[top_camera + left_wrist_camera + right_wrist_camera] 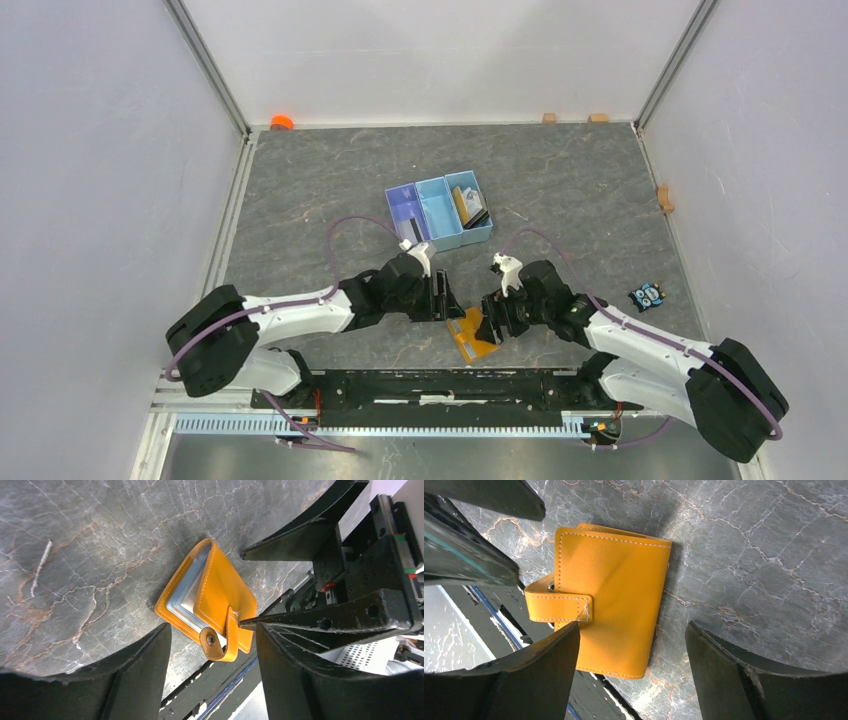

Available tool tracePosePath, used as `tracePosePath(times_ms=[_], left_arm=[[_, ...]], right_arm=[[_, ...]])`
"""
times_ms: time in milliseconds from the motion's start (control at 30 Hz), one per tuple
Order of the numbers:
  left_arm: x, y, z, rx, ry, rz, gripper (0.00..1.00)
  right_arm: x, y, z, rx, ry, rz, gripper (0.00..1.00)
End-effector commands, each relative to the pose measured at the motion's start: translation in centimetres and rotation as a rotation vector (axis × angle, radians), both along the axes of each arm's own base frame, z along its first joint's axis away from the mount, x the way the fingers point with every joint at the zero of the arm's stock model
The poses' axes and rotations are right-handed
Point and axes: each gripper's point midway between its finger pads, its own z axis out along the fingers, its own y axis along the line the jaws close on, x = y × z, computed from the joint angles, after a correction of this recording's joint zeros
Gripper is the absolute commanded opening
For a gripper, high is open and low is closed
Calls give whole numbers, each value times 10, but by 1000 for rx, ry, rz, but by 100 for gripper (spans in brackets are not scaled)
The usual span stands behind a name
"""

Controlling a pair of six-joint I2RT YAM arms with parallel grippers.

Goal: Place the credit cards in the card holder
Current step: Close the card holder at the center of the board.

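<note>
Starting at the far left corner of the surface (330, 185), I am seeing a small orange object (281, 122) sitting against the back wall. Moving right, the left hand (447, 298) is hovering low near the front edge with its fingers (135, 680) spread wide and gripping nothing. Behind it, the blue tray (437, 212) is resting close to its wrist. The credit cards (470, 206) are lying in its right compartment, gold and black ones showing, and a dark item is lying in its left compartment; I cannot tell what that is. The card holder (470, 337) is lying flat on the surface between the two hands, close to the front edge. The left wrist view is showing it folded but gaping slightly along one edge, exposing light-blue and grey panels, with the clasp tab (227, 637) wrapping over the cover. The right hand (492, 318) is hanging just over the card holder, its fingers (744, 680) also spread and pinching nothing; one fingertip is sitting right at the clasp tab, though I cannot tell whether it is touching. Further right, a small black-and-blue gadget (648, 295) is lying alone.
</note>
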Motion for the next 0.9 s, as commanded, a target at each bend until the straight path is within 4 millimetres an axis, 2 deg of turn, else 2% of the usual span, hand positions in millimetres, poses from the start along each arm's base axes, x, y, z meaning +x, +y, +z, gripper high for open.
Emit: tracePosePath(times_ms=[0,267,467,667,867], left_arm=[[-1,-5,-8,73,-28,-25,65],[-18,3,-43,225,-1,-81,45],[-21,7,-56,266,5,-76,39],[-22,9,-64,273,10,-78,36],[-26,17,-78,292,17,-79,20]], right_arm=[[1,5,-1,14,9,-21,81],[-3,8,-2,38,46,16,78],[-3,2,0,116,77,9,77],[-16,11,-8,211,145,40,72],[-28,14,-18,255,221,31,67]])
